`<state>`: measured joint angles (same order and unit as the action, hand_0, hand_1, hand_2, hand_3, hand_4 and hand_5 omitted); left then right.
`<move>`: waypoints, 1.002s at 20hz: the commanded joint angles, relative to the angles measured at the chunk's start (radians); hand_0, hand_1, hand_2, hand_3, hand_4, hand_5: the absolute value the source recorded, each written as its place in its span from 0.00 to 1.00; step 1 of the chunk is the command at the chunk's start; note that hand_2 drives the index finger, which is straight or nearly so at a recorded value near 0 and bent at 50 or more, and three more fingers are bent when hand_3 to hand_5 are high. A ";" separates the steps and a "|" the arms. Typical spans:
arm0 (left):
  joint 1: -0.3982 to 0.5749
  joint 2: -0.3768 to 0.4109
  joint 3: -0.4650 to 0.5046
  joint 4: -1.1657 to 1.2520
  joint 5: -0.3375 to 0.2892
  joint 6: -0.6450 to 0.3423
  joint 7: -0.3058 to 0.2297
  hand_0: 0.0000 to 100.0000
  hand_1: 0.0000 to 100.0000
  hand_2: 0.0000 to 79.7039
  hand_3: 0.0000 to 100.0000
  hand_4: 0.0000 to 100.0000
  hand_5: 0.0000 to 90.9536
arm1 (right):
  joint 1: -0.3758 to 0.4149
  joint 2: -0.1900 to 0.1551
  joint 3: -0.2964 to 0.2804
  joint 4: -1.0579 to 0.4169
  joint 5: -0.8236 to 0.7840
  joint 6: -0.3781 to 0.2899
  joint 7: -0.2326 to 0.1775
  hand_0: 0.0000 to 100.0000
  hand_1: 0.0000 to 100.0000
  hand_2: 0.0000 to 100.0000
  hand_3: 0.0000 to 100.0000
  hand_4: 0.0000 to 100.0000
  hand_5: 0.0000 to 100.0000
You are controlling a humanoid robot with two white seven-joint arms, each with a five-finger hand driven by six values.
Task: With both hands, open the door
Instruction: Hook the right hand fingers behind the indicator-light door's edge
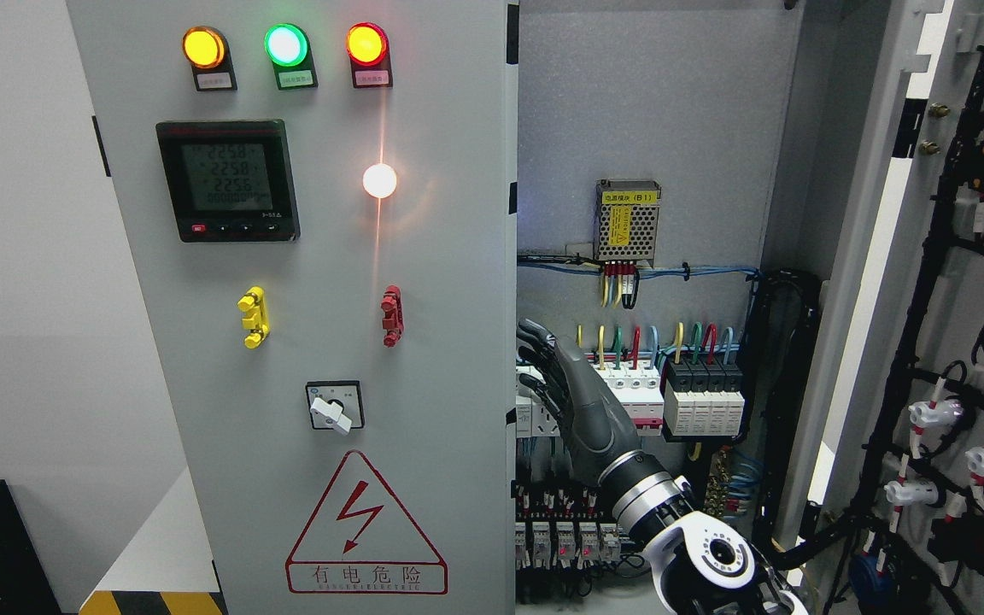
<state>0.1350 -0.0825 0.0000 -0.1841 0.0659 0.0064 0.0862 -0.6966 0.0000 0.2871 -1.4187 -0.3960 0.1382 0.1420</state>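
The right robot hand [556,376] reaches in from the lower right corner, dark fingers [535,337] loosely spread, holding nothing, tips at the free inner edge of the left door [424,342]. No left robot hand is visible. The right door [962,359] already stands swung wide at the right edge, showing its wired back. The left door appears still closed or nearly so, facing the camera, its long axis upright, carrying three lamps [285,44], a meter [227,179] and a warning triangle [364,525]. Between them the cabinet interior [654,128] shows breakers [667,393]. Likely next: hook that door edge and draw it outward, leftward.
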 commanded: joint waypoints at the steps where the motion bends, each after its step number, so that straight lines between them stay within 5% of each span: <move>1: 0.000 0.000 0.009 0.000 0.000 0.000 0.000 0.00 0.00 0.00 0.00 0.00 0.00 | -0.017 -0.021 -0.016 0.040 -0.023 0.001 0.004 0.19 0.00 0.00 0.00 0.00 0.00; 7: 0.000 0.000 0.009 0.000 0.000 0.000 0.000 0.00 0.00 0.00 0.00 0.00 0.00 | -0.023 -0.021 -0.020 0.043 -0.046 0.003 0.080 0.19 0.00 0.00 0.00 0.00 0.00; 20: 0.000 0.001 0.009 0.000 0.000 0.000 0.000 0.00 0.00 0.00 0.00 0.00 0.00 | -0.037 -0.068 -0.028 0.075 -0.106 0.009 0.136 0.19 0.00 0.00 0.00 0.00 0.00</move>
<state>0.1350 -0.0828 0.0000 -0.1841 0.0657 0.0064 0.0862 -0.7295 -0.0267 0.2651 -1.3676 -0.4775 0.1467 0.2699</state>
